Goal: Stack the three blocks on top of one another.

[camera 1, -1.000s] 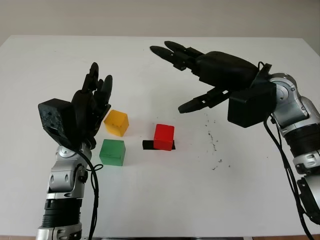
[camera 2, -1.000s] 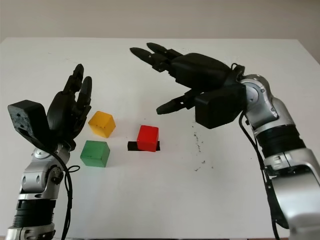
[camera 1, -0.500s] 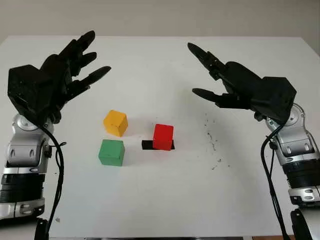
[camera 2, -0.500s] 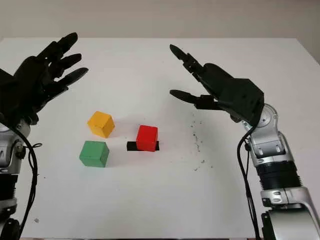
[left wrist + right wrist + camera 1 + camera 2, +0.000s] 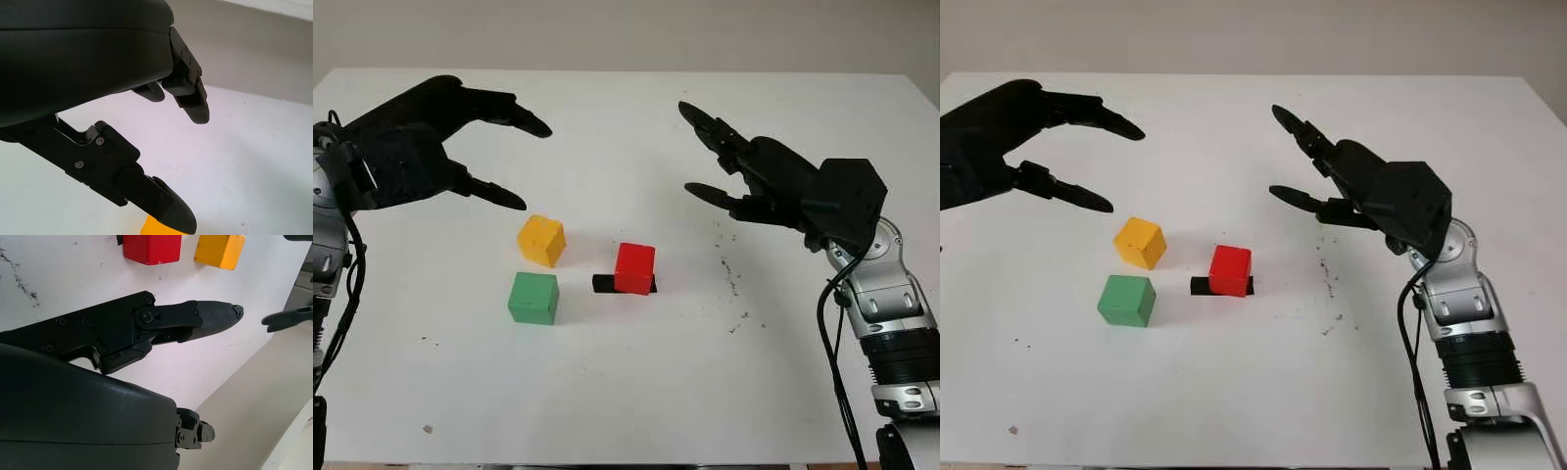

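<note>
Both open: left hand (image 5: pixel 431 137), right hand (image 5: pixel 754 176), raised.

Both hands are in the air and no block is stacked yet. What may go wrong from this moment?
1. The yellow block and the green block lie close together, so the fingers of the open left hand, reaching for one, may push the other away.
2. The red block sits partly on a black mark; the open right hand may knock it off that place.
3. The yellow block lies turned relative to the others, so a stack may be uneven.
</note>
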